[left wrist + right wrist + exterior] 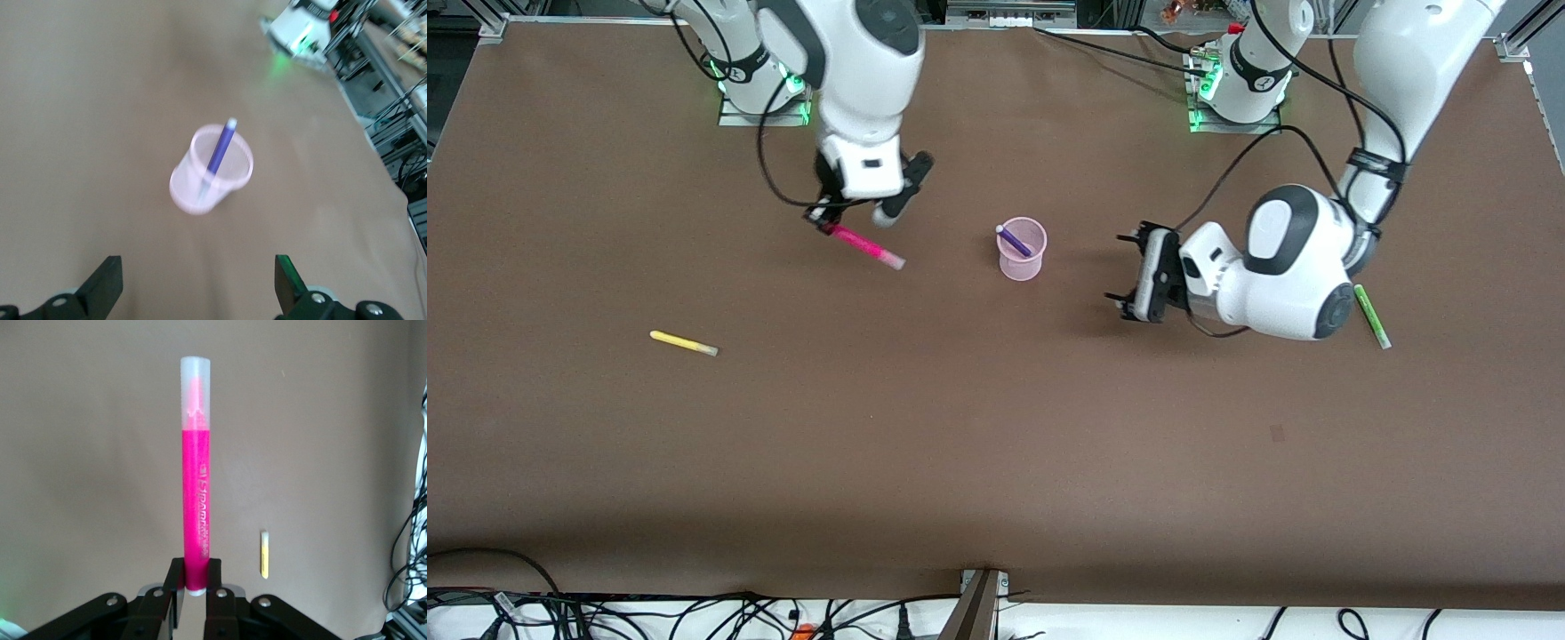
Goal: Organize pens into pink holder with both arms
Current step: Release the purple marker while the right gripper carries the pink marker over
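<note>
The pink holder (1021, 249) stands upright mid-table with the dark purple pen (1014, 240) leaning inside it. My right gripper (824, 222) is shut on the end of the magenta-pink pen (863, 247) and holds it above the table, on the holder's right-arm side. In the right wrist view the pen (197, 473) sticks straight out from the gripper (195, 577). My left gripper (1134, 274) is open and empty, over the table on the holder's left-arm side. The left wrist view shows the gripper (199, 283) facing the holder (210, 170) and purple pen (220, 150).
The yellow pen (683, 343) lies on the table toward the right arm's end, nearer the front camera; it also shows in the right wrist view (265, 555). The green pen (1372, 316) lies toward the left arm's end, partly under the left arm's wrist.
</note>
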Controlling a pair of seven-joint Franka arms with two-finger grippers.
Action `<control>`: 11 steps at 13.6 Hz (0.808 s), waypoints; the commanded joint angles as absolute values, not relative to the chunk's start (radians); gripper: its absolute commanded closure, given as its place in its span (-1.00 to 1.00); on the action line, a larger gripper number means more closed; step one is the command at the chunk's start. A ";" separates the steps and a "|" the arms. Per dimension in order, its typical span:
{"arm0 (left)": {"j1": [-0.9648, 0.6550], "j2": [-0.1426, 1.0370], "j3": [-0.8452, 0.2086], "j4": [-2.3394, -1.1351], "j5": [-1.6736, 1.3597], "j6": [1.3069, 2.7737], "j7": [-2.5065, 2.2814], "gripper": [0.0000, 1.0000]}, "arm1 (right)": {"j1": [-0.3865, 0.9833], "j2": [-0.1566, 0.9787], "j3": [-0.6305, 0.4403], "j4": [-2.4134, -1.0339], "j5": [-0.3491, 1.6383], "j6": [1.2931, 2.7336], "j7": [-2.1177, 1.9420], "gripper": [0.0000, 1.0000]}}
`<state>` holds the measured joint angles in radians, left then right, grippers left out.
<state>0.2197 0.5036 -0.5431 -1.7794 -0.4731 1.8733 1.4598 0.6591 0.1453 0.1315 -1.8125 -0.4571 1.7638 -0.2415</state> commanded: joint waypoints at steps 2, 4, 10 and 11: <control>0.304 0.491 -0.538 -1.695 -0.135 1.748 1.286 -1.00 | 0.788 0.239 0.121 -1.691 -0.532 1.711 -0.184 1.00; 0.308 0.488 -0.525 -1.655 0.083 1.686 1.160 -1.00 | 0.863 0.313 0.121 -1.607 -0.583 1.616 -0.192 1.00; 0.288 0.486 -0.529 -1.552 0.379 1.531 0.729 -1.00 | 1.038 0.566 0.118 -1.309 -0.676 1.292 -0.161 1.00; 0.287 0.485 -0.532 -1.549 0.382 1.507 0.619 -1.00 | 1.043 0.580 0.118 -1.304 -0.676 1.298 -0.160 1.00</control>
<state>0.2973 0.4893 -0.5289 -1.5697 0.3478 1.5572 0.7751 1.0196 0.5253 0.1300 -1.3921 -0.6599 1.3398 -0.1609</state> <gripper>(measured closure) 0.000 0.833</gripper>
